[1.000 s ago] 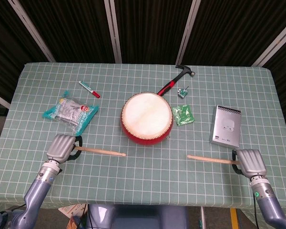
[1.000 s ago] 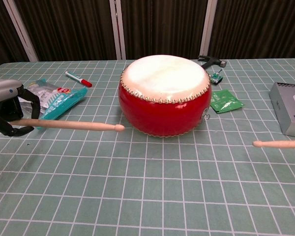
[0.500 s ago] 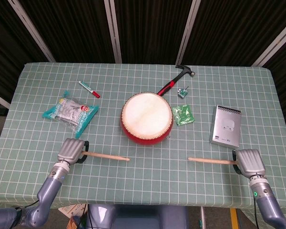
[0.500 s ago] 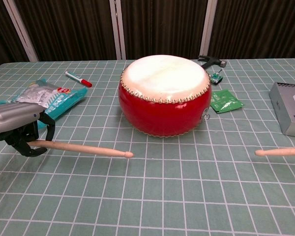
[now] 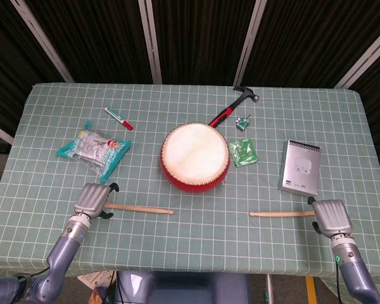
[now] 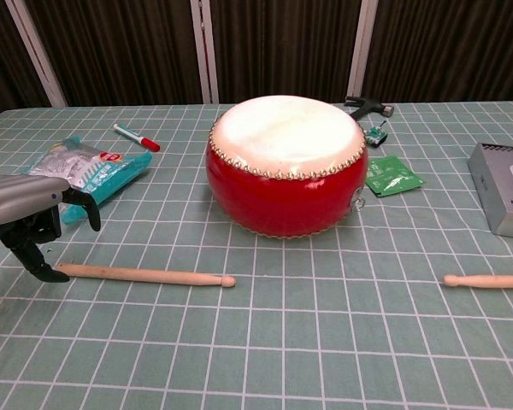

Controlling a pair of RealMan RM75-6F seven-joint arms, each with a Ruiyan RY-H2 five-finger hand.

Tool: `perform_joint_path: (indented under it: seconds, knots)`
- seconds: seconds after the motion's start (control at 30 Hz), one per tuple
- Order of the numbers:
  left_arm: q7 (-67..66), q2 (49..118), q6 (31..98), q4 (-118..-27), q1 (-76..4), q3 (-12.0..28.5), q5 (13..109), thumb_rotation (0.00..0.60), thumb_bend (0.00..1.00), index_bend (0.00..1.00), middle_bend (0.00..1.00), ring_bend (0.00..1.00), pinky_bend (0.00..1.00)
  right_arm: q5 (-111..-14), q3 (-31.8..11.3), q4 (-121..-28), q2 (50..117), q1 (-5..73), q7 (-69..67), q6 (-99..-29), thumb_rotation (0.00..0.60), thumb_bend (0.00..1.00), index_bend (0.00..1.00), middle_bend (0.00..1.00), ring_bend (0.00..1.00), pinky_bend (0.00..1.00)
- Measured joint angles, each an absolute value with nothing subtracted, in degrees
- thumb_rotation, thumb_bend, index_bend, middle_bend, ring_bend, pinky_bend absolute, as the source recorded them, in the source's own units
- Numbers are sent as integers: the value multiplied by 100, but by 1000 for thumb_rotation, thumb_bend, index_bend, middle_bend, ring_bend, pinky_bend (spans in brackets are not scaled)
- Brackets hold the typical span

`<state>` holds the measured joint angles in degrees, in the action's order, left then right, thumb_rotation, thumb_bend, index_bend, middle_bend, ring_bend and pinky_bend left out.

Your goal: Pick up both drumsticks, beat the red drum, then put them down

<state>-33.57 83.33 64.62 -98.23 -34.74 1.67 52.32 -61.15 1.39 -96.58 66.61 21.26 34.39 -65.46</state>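
The red drum [image 5: 195, 155] [image 6: 282, 162] with its pale skin stands mid-table. One wooden drumstick [image 5: 139, 208] [image 6: 145, 274] lies flat on the cloth, left of and in front of the drum. My left hand [image 5: 94, 200] [image 6: 26, 213] hovers over its handle end with fingers spread and lifted off it. The other drumstick [image 5: 282, 214] [image 6: 487, 280] lies flat at the front right. Its handle end reaches my right hand [image 5: 331, 216], whose fingers are spread open on either side of it; the chest view does not show that hand.
A snack bag [image 5: 94, 149] [image 6: 90, 166] and a red marker [image 5: 118, 118] [image 6: 135, 137] lie at the left. A hammer [image 5: 231, 107], a green packet [image 5: 244, 152] [image 6: 392, 175] and a grey box [image 5: 299, 166] [image 6: 504, 198] are behind and right of the drum.
Both drumsticks came down onto the table. My left hand spread its fingers and let go of its stick. The right stick levelled out flat, and the right hand shifted slightly toward me.
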Motion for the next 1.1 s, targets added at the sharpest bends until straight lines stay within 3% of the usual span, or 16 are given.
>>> perform_joint_path:
  seconds: [0.1,0.23,0.3,0.37,0.47,0.6,0.7,0.77,1.1]
  knots:
    - [-3299,8244,6508,-9909,-3432,166,5318,600,62,243,953,981,996,-6116,136,-9666,6669,2115,3532,-6619,600,310,282,917,998,930]
    - [-3161,8040,6659,-10092,-3334,152,5566,600,62,165,754,832,883,-6189,114,-9667,6670,2078,3577,-6789,600,310,282,812,913,817]
    - [-3082,7890,6768,-10201,-3264,134,5733,600,62,157,542,656,718,-6254,75,-9668,6668,2039,3531,-6937,600,310,274,737,836,689]
    - [-2981,7682,6925,-10331,-3163,96,5950,600,62,148,405,516,585,-6314,23,-9669,6665,1992,3441,-7092,600,310,235,617,703,547]
    - [-2775,7302,7192,-10523,-2965,-2,6332,600,62,110,247,325,437,-6447,-74,-9672,6648,1894,3149,-7345,600,309,87,329,363,327]
    - [-2450,6816,7673,-10631,-2623,-182,6999,600,52,23,61,128,300,-6733,-155,-9689,6543,1731,2563,-7600,600,285,0,63,77,171]
    - [-2217,6522,8172,-10558,-2260,-361,7528,600,32,0,0,19,131,-6982,-142,-9750,6383,1576,2243,-7719,600,234,0,0,2,86]
    - [-2040,6369,8494,-10428,-1961,-499,7773,600,25,0,0,0,66,-7112,-94,-9790,6307,1482,2150,-7784,600,211,0,0,0,54]
    - [-1219,6277,9292,-9599,-1055,-741,8067,600,23,0,0,0,42,-7990,12,-9526,6380,1080,1485,-8624,600,207,0,0,0,46]
